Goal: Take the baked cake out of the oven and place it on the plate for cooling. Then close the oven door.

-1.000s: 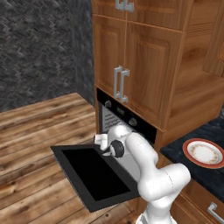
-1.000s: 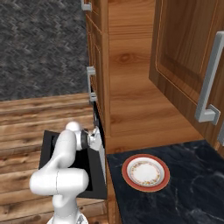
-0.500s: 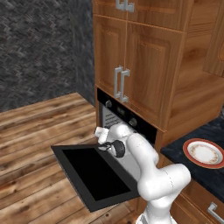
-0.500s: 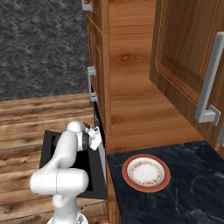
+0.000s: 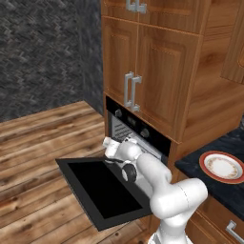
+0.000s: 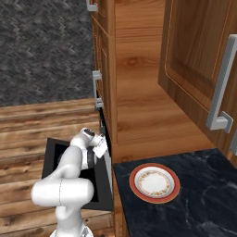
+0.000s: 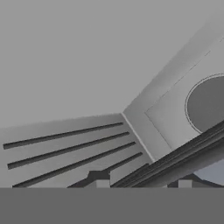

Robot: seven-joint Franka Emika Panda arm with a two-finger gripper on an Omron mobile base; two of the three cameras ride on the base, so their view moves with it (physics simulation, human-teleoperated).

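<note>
Reaching into the oven (image 5: 138,131) for the cake.
Gripper (image 5: 110,147) sits at the oven's mouth above its lowered door (image 5: 102,190); finger spread cannot be told; next it needs to find the cake inside.

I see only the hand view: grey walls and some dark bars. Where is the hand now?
Observer: The gripper is at the mouth of the oven, above the oven door, which lies fully open and flat.
Operator: Is the plate near?
Observer: The plate sits on the dark counter to the right of the oven, with nothing on it.
Operator: Is the cake in the jaws?
Observer: I cannot tell; the base views do not show the jaws clearly, and I see no cake in them.
</note>
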